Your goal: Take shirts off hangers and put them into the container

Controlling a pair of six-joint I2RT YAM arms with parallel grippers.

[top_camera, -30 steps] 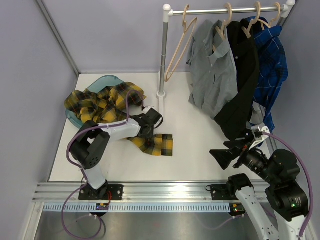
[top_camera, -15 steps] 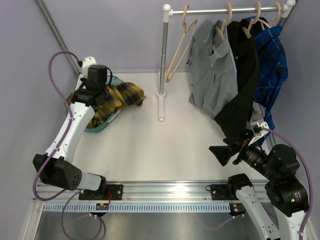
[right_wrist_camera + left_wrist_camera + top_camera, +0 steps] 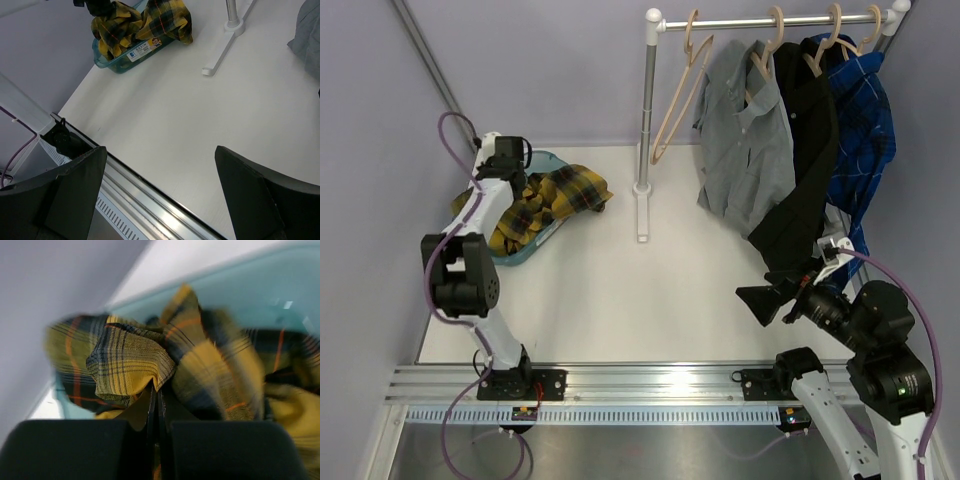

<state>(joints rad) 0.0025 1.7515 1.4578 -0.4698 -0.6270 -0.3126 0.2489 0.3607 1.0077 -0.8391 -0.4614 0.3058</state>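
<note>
The left end effector (image 3: 156, 387) is clamped shut with a fold of the yellow-and-black plaid shirt (image 3: 130, 360) pinched at its tips. It now hangs over the far-left side of the container (image 3: 527, 256). A second ago it was down on the worktop (image 3: 650, 290) beside a trailing sleeve, and that sleeve has been carried over with it. The shirt now sits heaped in the tub, with one part draped over the right rim. This first shirt looks nearly delivered, pending release and perhaps a tuck.

The right end effector (image 3: 160, 150) has kept its jaws wide and empty above the near right of the worktop. Beyond it, one bare hanger (image 3: 680, 85) hangs beside the grey shirt (image 3: 745, 140), black shirt (image 3: 805, 160) and blue-and-black plaid shirt (image 3: 865, 130), all still hung.
</note>
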